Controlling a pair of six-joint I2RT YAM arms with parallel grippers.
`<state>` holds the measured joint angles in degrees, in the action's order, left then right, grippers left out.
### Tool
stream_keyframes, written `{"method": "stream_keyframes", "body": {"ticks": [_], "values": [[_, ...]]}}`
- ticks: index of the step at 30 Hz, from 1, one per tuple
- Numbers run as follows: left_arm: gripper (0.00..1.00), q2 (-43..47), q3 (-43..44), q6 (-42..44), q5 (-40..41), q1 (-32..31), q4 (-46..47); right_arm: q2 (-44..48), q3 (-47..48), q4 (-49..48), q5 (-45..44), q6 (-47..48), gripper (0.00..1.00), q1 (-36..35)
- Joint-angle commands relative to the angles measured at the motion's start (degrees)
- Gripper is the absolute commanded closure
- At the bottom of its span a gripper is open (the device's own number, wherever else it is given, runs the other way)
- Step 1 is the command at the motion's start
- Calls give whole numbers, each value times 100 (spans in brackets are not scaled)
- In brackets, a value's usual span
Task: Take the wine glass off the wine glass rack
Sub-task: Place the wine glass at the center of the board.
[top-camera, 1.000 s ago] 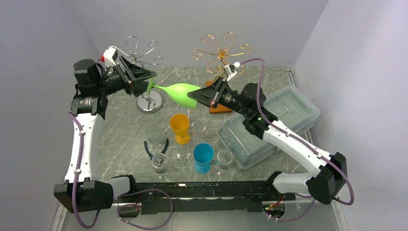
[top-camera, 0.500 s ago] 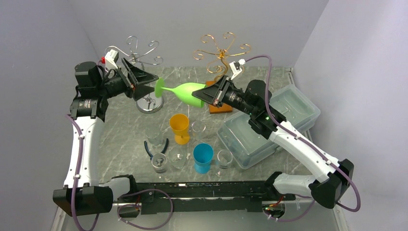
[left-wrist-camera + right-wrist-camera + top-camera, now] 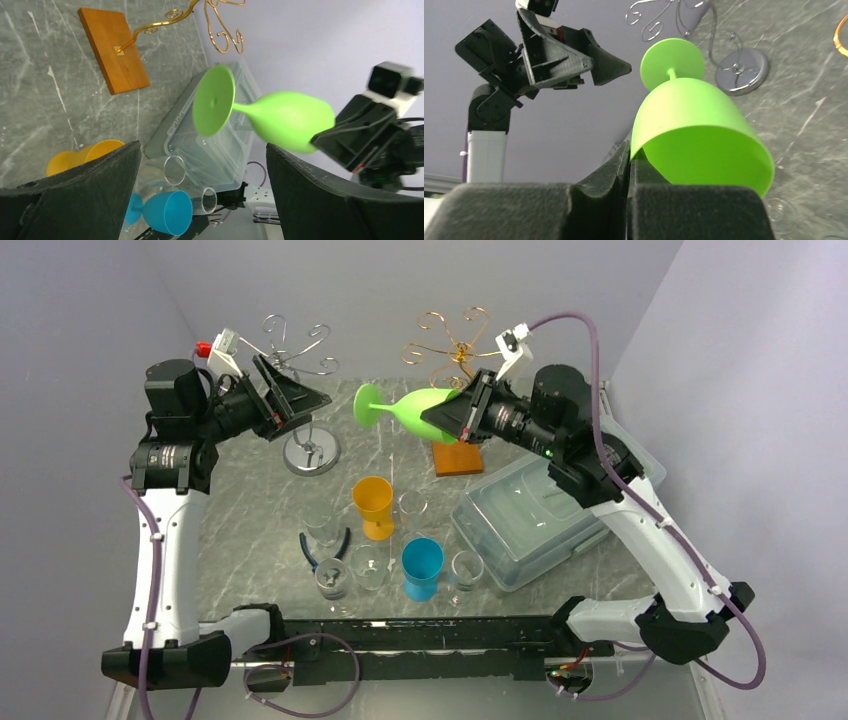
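Green wine glass (image 3: 398, 408), likely plastic: light, stiff, slick; aloft at twelve o'clock, clear of the silver rack (image 3: 297, 350). My right gripper (image 3: 430, 423) pinches its bowl rim, a fair hold; my left gripper (image 3: 305, 408) stands spread, empty.

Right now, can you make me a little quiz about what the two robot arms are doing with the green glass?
1. True or false: the green wine glass is standing upright.
2. Which fingers pinch its rim? A: the left arm's fingers. B: the right arm's fingers. C: neither.
3. Fill in the missing word: the left arm's fingers are spread wide ____ with nothing between them.

Key: 1 false, because it is tipped on its side in the air. 2 B. 3 open.
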<state>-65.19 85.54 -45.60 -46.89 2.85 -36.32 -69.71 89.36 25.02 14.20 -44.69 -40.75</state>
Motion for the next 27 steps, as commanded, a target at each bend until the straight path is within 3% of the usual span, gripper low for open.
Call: {"method": "stream_keyframes", "body": {"ticks": [1, 14, 27], "values": [[1, 56, 453, 738, 692, -244, -435, -457, 1098, 1724, -520, 1164, 100, 6], [1, -126, 616, 1292, 1437, -785, -779, -1391, 2036, 3409, -1471, 2189, 100, -191], [1, -102, 442, 1440, 1532, -795, -816, -2304, 2138, 3640, -1773, 2599, 100, -444]]}}
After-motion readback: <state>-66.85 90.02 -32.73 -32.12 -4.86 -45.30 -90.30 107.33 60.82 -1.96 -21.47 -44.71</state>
